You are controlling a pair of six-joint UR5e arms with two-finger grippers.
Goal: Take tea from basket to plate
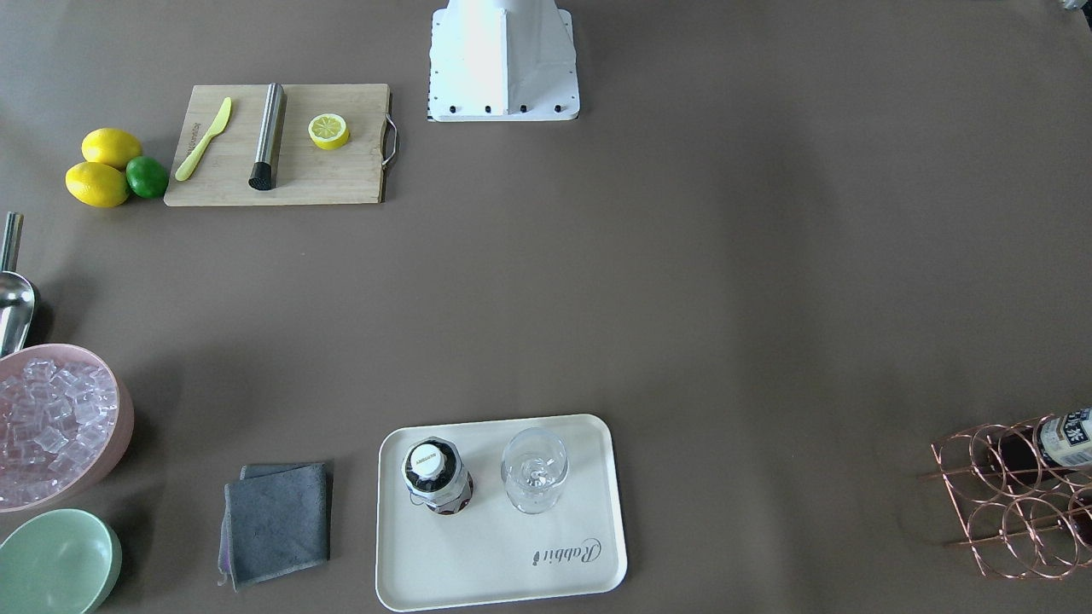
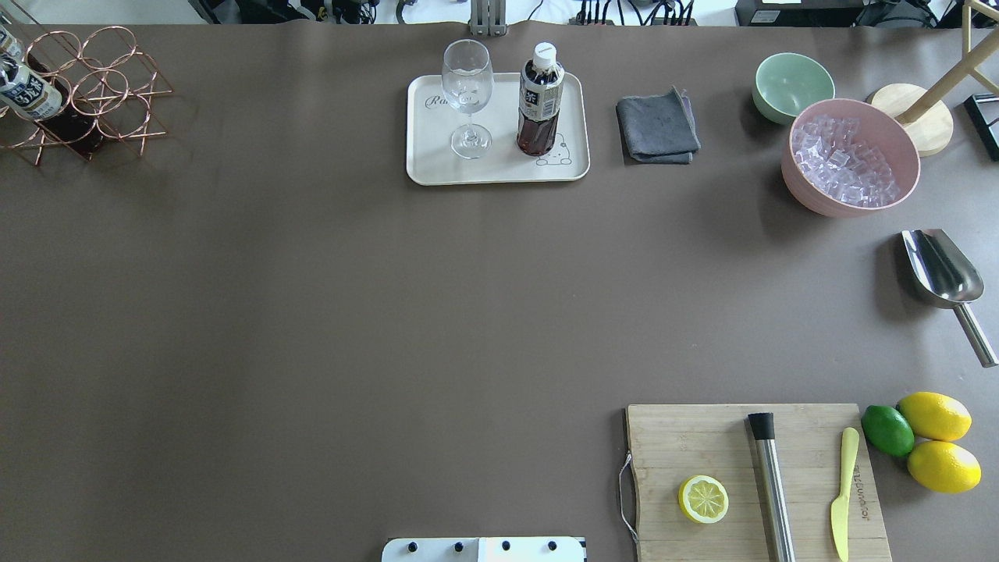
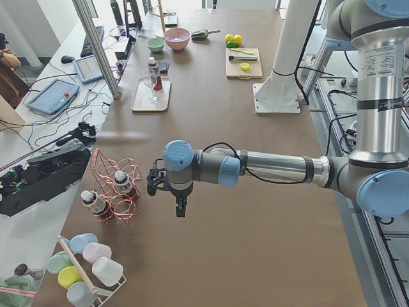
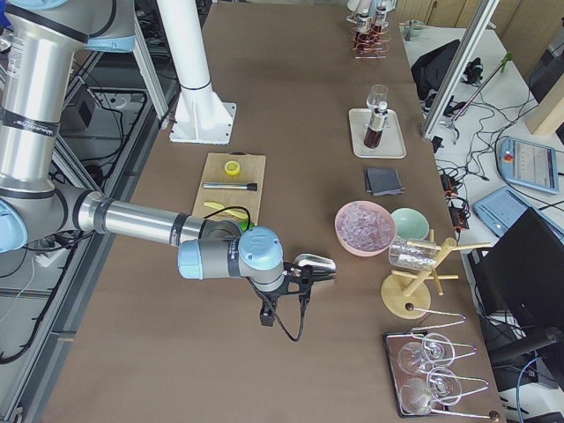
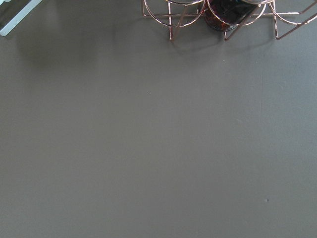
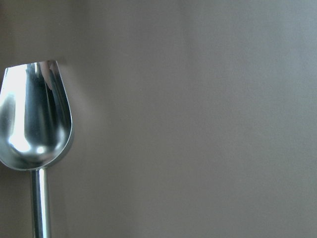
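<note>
One tea bottle (image 2: pixel 541 101) stands upright on the cream plate (image 2: pixel 499 168), beside a clear glass (image 2: pixel 467 94); it also shows in the front view (image 1: pixel 437 476). More tea bottles (image 2: pixel 27 90) lie in the copper wire basket (image 2: pixel 101 86) at the table's far left corner. My left gripper (image 3: pixel 152 181) shows only in the exterior left view, just short of the basket (image 3: pixel 112 192); it is open. My right gripper (image 4: pixel 319 273) shows only in the exterior right view, over the steel scoop (image 4: pixel 315 262); it is open. Neither wrist view shows fingers.
A pink bowl of ice (image 2: pixel 849 160), a mint-green bowl (image 2: pixel 792 84) and a grey cloth (image 2: pixel 657 125) lie right of the plate. A cutting board (image 2: pixel 753 480) holds a lemon half, a steel muddler and a yellow knife, with lemons and a lime (image 2: pixel 887 429) beside it.
</note>
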